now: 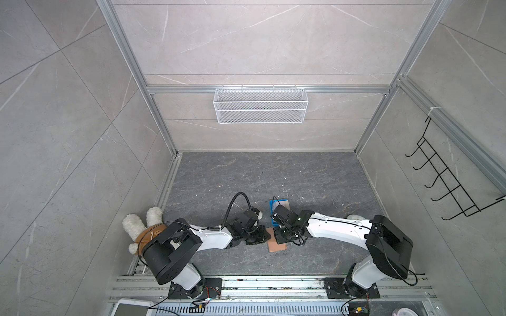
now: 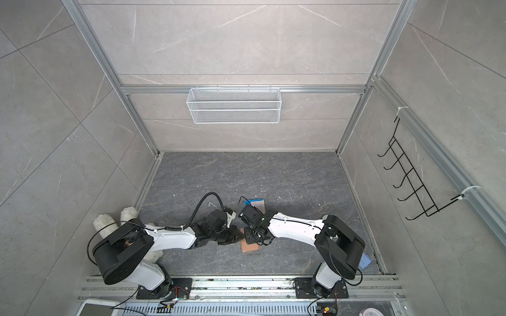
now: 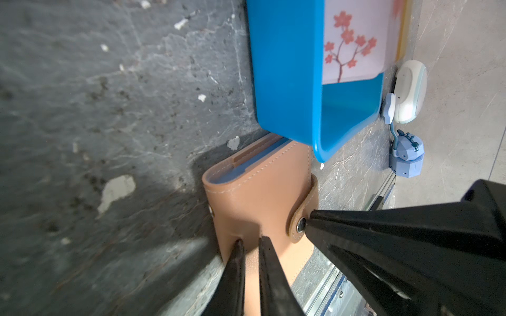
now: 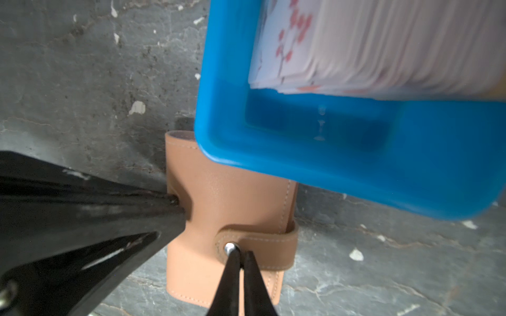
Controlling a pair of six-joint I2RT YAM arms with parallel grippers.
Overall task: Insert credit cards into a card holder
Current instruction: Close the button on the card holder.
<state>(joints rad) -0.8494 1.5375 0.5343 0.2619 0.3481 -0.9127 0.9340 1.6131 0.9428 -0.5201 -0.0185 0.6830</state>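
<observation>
Top views look down; close wrist views share the card holder [image 3: 260,197].

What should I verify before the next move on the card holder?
1. Card holder open for cards: not ok; snap tab is fastened.
2. Left gripper steadying the holder: ok; its tips press into the cover.
3. Right gripper at the snap button: ok.
4. Tab actually pinched by the right gripper: cannot tell.
5. Credit cards ready in the blue tray: ok.
6. Clearance between tray and the holder's far end: cannot tell; the tray rim overlaps it in both wrist views.
</observation>
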